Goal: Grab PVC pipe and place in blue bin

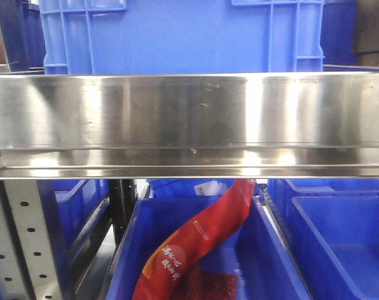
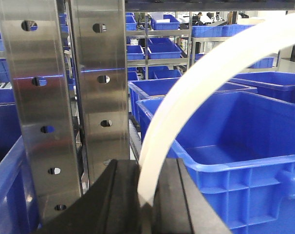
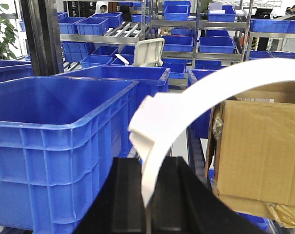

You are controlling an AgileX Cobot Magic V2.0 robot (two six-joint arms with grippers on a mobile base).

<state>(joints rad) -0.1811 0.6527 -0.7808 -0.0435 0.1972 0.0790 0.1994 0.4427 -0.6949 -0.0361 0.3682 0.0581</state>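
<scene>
In the left wrist view my left gripper (image 2: 148,195) is shut on the PVC pipe (image 2: 196,92), a slim white arc rising up and to the right over a large blue bin (image 2: 245,161). In the right wrist view my right gripper (image 3: 148,195) is shut on a white curved pipe (image 3: 211,92) with a squared, flanged end by the jaws. It arcs to the right, beside a big blue bin (image 3: 50,141) on the left. I cannot tell whether both hold the same piece. Neither gripper shows in the front view.
Perforated steel posts (image 2: 35,107) stand close on the left gripper's left. A cardboard box (image 3: 264,151) stands to the right of the right gripper. The front view shows a steel shelf rail (image 1: 189,119), blue bins and a red packet (image 1: 202,237) below.
</scene>
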